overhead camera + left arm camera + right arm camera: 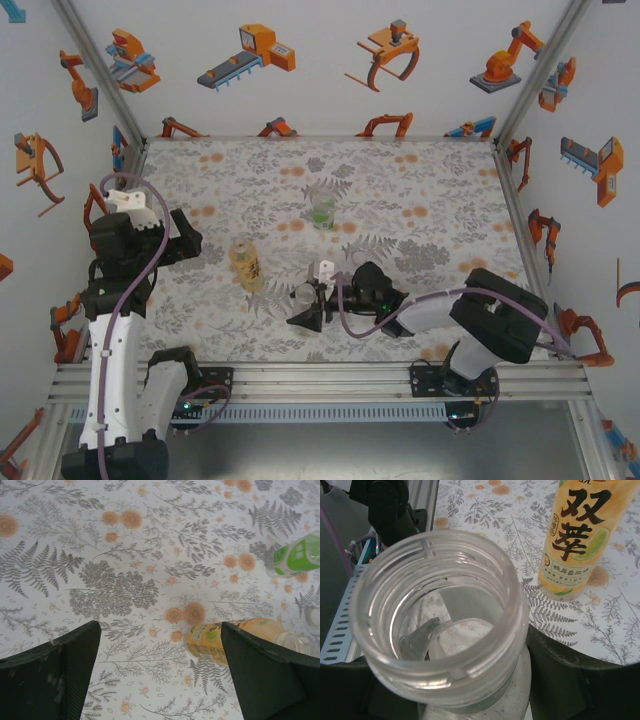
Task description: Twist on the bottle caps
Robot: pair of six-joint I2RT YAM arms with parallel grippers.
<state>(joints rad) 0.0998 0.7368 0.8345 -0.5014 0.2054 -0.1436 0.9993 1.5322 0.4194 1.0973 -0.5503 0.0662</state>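
The colourless bottle is clear, glossy plastic with smooth moulded threads at its neck. The amber bottle wears a shiny printed label. The green bottle is translucent, glossy plastic. The desk cover looks matt and smooth, printed with ferns. The left arm's jaws are dark matt plastic. The front rail is brushed metal.

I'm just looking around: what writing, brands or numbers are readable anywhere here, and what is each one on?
"双萃": big dark characters running down the yellow bottle.
Smaller print below them on the same bottle: too small to read with certainty.
Green bottle: its print is blurred and unreadable.
Clear bottle: no writing seen on it.
Wall drawings: orange machine pictures, no words.
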